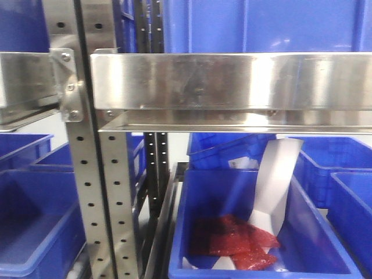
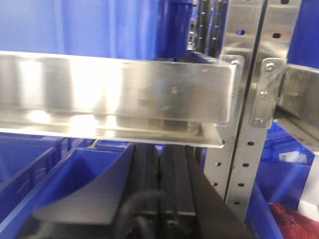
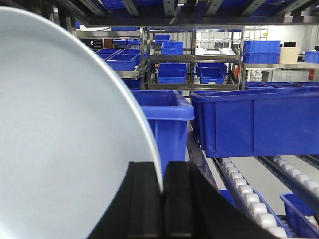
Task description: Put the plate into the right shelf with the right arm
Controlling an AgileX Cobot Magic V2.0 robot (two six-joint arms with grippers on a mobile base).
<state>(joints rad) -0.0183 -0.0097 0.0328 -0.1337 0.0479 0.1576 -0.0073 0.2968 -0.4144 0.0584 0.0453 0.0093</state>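
1. Only the right wrist view shows the plate. It fills the left half of that view, standing on edge. Its rim passes between the two black fingers of the right gripper, which is clamped on it.
2. Beside the plate in this view, blue bins stand on rollers. More racks are far behind.
3. The front view gives the shelf from close: a wide steel beam across punched uprights. Under the beam, the front bin holds red packets and a white sheet that leans upright.
4. Only the left wrist view shows the left gripper. Its fingers are pressed together with nothing between them, and the tips point at the gap just under a steel beam. A little red shows at the bottom right corner.
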